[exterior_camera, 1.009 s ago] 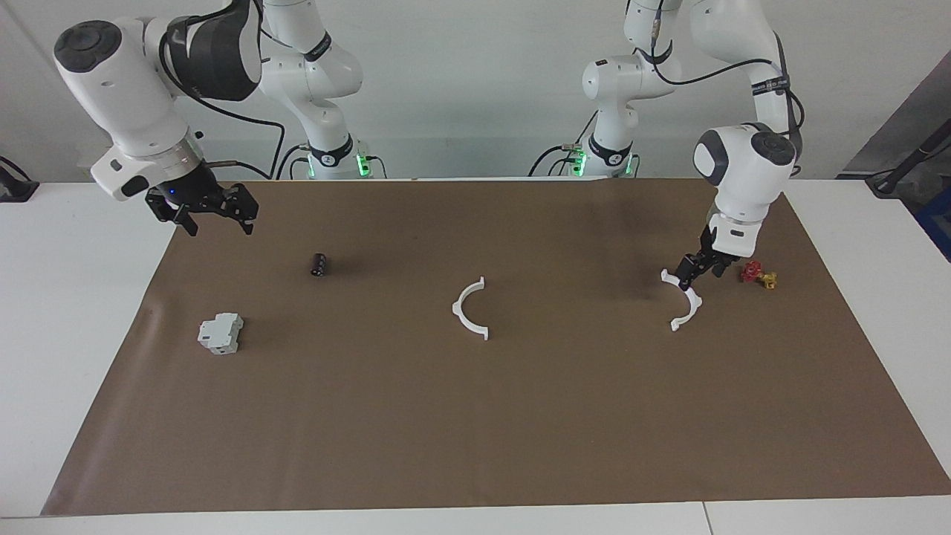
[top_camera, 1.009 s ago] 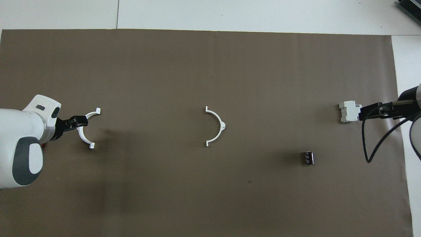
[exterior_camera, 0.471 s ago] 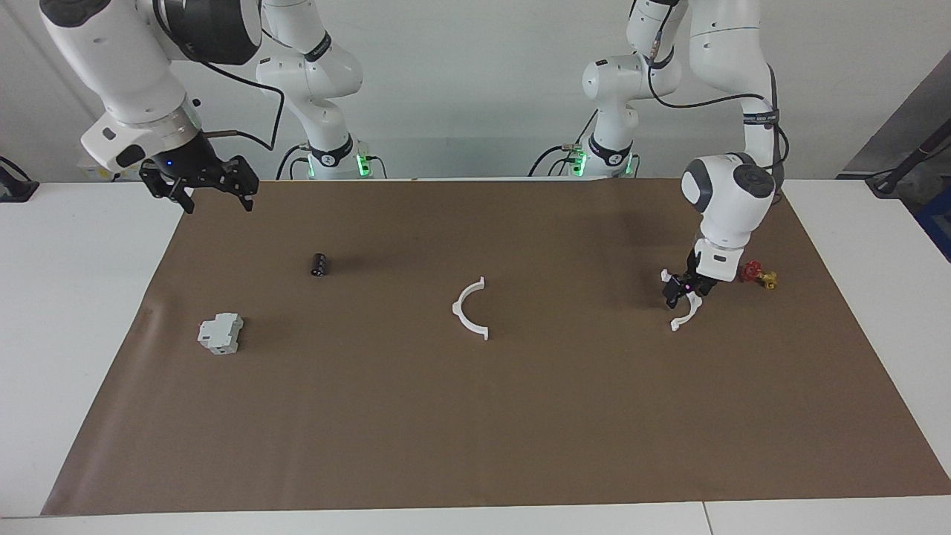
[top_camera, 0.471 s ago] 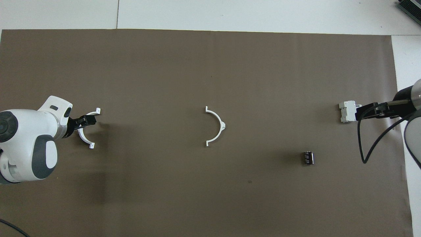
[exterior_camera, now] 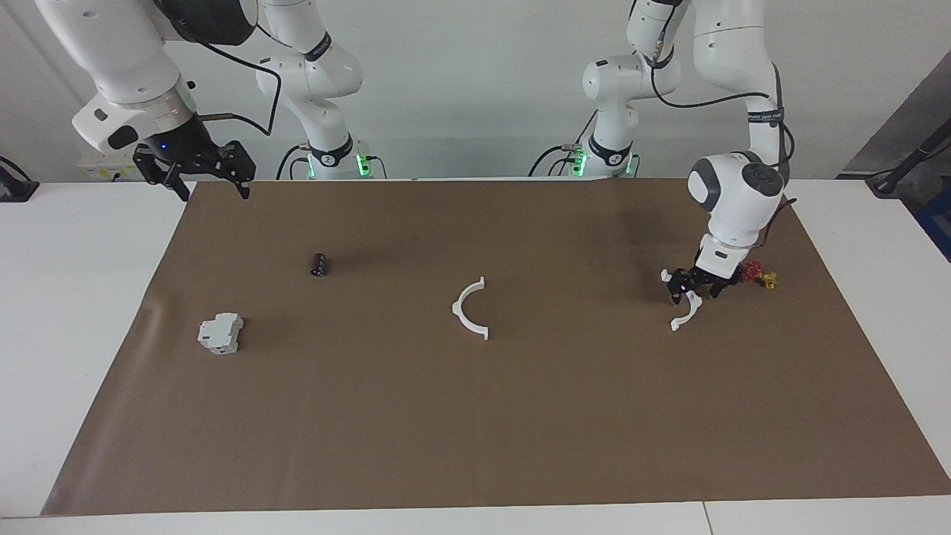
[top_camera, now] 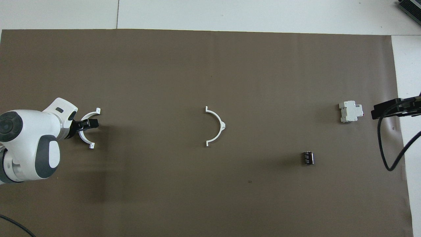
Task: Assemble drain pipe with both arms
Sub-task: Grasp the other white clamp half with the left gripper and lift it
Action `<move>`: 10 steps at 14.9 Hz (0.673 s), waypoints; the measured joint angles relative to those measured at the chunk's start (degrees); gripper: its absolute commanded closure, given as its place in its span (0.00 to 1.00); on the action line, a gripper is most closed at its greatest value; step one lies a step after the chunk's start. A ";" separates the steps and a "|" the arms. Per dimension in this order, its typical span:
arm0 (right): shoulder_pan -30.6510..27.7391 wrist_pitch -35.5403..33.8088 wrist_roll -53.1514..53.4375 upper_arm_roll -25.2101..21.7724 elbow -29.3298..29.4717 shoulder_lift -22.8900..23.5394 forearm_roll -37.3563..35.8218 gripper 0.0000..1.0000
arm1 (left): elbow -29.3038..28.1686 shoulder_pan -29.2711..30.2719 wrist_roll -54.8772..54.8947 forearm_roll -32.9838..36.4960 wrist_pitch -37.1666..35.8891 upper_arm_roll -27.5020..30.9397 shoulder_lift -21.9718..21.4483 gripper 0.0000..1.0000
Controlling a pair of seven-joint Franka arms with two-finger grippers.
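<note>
Facing view first. At the right of the frame, the left tool (exterior_camera: pixel 695 287) is down at the brown mat, its fingers straddling the one arc (exterior_camera: pixel 686 309) of the drain pipe that lies there; whether they have closed on the plastic or merely bracket it, I cannot tell. That arc rests on the mat with one end tab poking out above the tool and the other end curling away below it. Just beside the tool, toward the frame's right edge, sits a small red and yellow piece (exterior_camera: pixel 759 276). The other arc (exterior_camera: pixel 469 309) lies alone at the frame's centre, well apart from the first. At the upper left, the right tool (exterior_camera: pixel 195 168) hangs high above the mat's corner, fingers spread wide and holding nothing. Below it in the frame lie a small black cylinder (exterior_camera: pixel 319 264) and, lower left, a grey-white boxy block (exterior_camera: pixel 221 333).

Overhead view now. The left tool (top_camera: pixel 88 124) shows at the middle left, its dark fingers lying across the one arc (top_camera: pixel 86 139), both end tabs visible. The other arc (top_camera: pixel 217 126) sits at centre frame on the brown-covered tabletop (top_camera: pixel 210 65). At the right edge only the tip of the right tool (top_camera: pixel 391 108) shows, just beside the boxy block (top_camera: pixel 350 112); the black cylinder (top_camera: pixel 308 157) lies lower, toward the centre.
</note>
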 measured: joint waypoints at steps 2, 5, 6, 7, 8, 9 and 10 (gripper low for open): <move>-0.02 0.00 0.00 -0.05 -0.06 0.00 0.00 0.00 | 0.02 0.34 0.89 0.00 0.00 0.04 -0.07 0.00; -0.10 0.00 0.00 -0.32 -0.07 -0.07 0.00 0.00 | 0.02 0.27 0.95 0.00 0.00 -0.28 -0.07 0.06; -0.10 0.00 0.00 -0.46 -0.07 -0.23 0.00 0.00 | 0.02 0.24 0.95 0.00 0.00 -0.38 -0.07 0.14; -0.11 0.00 0.00 -0.52 -0.06 -0.47 0.00 0.00 | 0.02 0.24 0.94 0.00 0.00 -0.44 -0.07 0.27; -0.11 0.00 0.00 -0.52 -0.06 -0.74 0.00 0.00 | 0.02 0.24 0.76 0.00 0.00 -0.44 -0.07 0.47; -0.11 0.00 0.00 -0.50 -0.06 -0.93 0.00 0.00 | 0.02 0.24 0.45 0.00 0.00 -0.44 -0.07 0.69; -0.10 0.00 0.00 -0.49 -0.06 -1.02 0.00 0.00 | 0.02 0.24 0.24 0.00 0.00 -0.44 -0.07 0.94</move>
